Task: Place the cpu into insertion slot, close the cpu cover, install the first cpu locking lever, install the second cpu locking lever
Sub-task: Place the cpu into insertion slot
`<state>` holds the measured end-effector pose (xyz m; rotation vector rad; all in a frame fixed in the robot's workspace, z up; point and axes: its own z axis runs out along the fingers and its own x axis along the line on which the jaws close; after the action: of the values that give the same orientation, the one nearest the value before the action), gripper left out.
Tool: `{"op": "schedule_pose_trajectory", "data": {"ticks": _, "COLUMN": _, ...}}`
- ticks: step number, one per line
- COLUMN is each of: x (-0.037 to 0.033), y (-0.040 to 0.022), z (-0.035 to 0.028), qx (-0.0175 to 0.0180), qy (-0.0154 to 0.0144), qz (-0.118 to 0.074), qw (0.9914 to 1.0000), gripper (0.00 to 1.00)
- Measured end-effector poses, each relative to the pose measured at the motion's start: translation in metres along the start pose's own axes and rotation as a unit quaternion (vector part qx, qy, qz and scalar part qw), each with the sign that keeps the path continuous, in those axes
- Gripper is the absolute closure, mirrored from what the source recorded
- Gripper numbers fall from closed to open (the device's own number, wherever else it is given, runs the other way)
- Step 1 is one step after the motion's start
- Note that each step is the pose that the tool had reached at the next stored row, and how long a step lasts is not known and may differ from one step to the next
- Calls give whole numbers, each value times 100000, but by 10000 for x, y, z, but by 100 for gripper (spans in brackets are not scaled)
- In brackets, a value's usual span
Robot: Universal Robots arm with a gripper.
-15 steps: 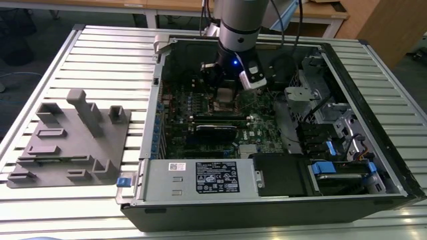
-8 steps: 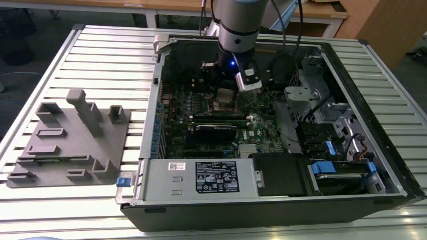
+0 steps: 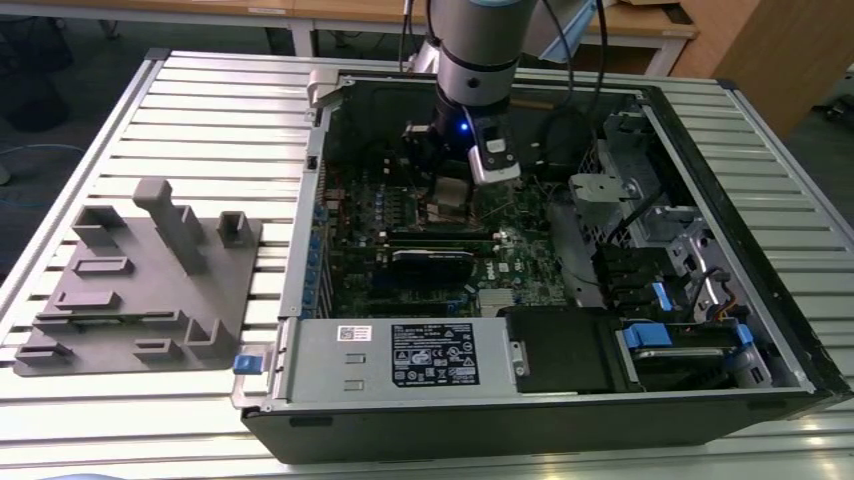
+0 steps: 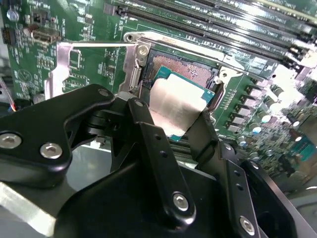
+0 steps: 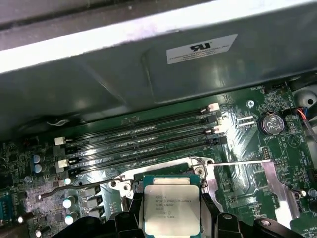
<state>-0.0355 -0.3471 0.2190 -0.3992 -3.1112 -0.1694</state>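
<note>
The arm (image 3: 474, 50) reaches down into the open case (image 3: 307, 200), which lies on the slatted worktop (image 3: 200, 110). A grey fixture (image 3: 147, 280) sits on the worktop at the exterior view's left, apart from the case.

The tool (image 4: 176, 126) grips the cpu (image 4: 178, 101) by two opposite edges, its black fingers (image 4: 146, 129) narrowed onto the chip. The cpu's dull silver top faces up and sits directly over the slot (image 4: 185, 69). In the second wrist view the slot's bare contact field shows past the chip's far edge, so the chip covers only part of the opening. Whether the cpu touches the slot I cannot tell.

The cover (image 4: 62, 69) is swung open, clear of the slot on one side, its cut-out middle showing the green board (image 4: 29, 59) through it. In the first wrist view the same cover (image 5: 277, 181) lies beside the slot, and the cpu (image 5: 172, 208) sits between the fingertips. A thin wire lever (image 5: 74, 184) stands out from one side of the slot, unlatched. A second lever (image 5: 242, 162) runs along the cover's side. The long black memory slots (image 5: 143, 134) lie just beyond the slot, and a coin battery (image 5: 271, 124) sits near the cover.
</note>
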Motion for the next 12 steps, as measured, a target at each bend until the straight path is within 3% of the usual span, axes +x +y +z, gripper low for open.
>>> {"op": "schedule_pose_trajectory", "data": {"ticks": 3, "x": 0, "y": 0, "z": 0, "qx": -33, "qy": -295, "qz": 2765, "qw": 99961, "gripper": 46}}
{"op": "schedule_pose_trajectory", "data": {"ticks": 6, "x": 0, "y": 0, "z": 1, "qx": -69, "qy": -583, "qz": 5443, "qw": 99850, "gripper": 46}}
{"op": "schedule_pose_trajectory", "data": {"ticks": 9, "x": 0, "y": -1, "z": 1, "qx": -102, "qy": -872, "qz": 8166, "qw": 99662, "gripper": 46}}
{"op": "schedule_pose_trajectory", "data": {"ticks": 12, "x": 0, "y": -1, "z": 2, "qx": -141, "qy": -1162, "qz": 10867, "qw": 99401, "gripper": 46}}
